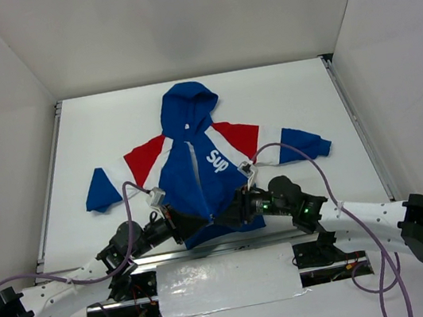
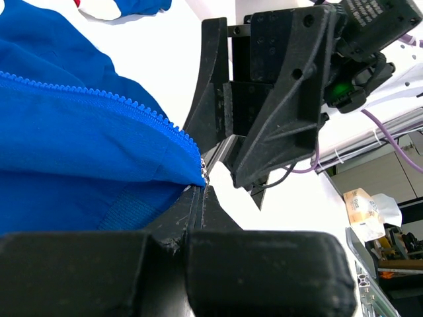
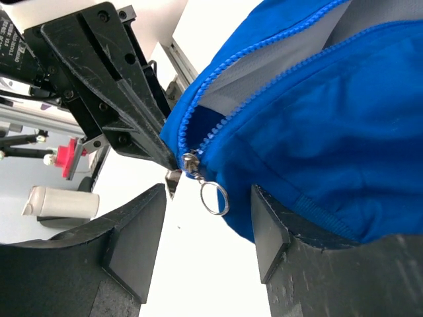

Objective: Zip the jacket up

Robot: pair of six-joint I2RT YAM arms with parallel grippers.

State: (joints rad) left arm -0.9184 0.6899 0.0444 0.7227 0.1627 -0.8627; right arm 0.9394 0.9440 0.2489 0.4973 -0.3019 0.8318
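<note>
- Two fingers of the left gripper (image 2: 197, 196) pinch the jacket (image 1: 198, 183) at its hem corner, beside the zipper's end.
- The right gripper (image 3: 206, 198) gapes, the zipper pull ring (image 3: 215, 199) between its jaws.
- The jacket lies flat on the table (image 1: 94, 129), with white "Sup" lettering (image 1: 218, 158) on its chest.

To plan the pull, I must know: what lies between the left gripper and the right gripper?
The bottom hem of the jacket, with the zipper slider and its ring pull; the right wrist view shows it.
</note>
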